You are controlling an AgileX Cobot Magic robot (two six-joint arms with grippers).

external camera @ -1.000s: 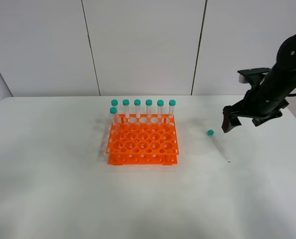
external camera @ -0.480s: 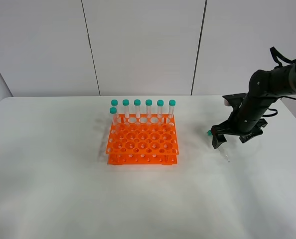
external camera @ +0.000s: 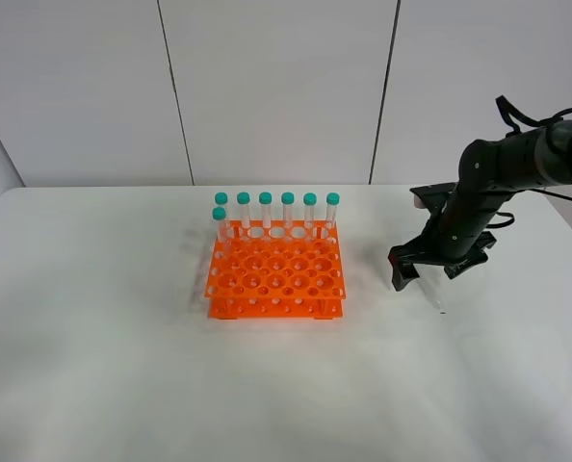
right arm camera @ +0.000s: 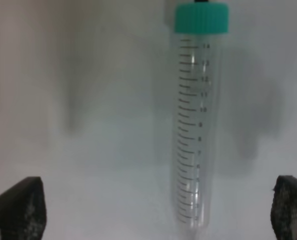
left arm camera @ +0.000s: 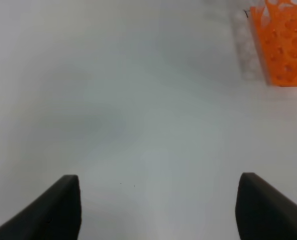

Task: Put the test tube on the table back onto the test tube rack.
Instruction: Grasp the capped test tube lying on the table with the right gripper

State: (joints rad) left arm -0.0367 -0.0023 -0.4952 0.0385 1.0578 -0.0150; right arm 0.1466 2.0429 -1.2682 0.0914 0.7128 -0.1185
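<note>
The test tube lies on the white table point(external camera: 122, 366), right of the orange test tube rack point(external camera: 276, 274). In the exterior view only its clear lower part and tip point(external camera: 434, 299) show; its cap is hidden behind my right gripper point(external camera: 427, 273). That gripper is low over the tube, open, one finger on each side. The right wrist view shows the whole tube point(right arm camera: 197, 125) with its teal cap point(right arm camera: 201, 17), lying between the open fingertips point(right arm camera: 18, 210) and untouched. My left gripper point(left arm camera: 158, 210) is open and empty over bare table, with the rack's corner point(left arm camera: 286, 45) ahead of it.
Several identical teal-capped tubes point(external camera: 288, 210) stand in the rack's back row, one more at its left end point(external camera: 220, 223). The rack's other holes are empty. A white panelled wall stands behind the table. The left arm does not show in the exterior view.
My right arm has come down and moved left, from above and right of the tube to right over it. Its open fingers now cover the cap. The tube and rack have not moved.
</note>
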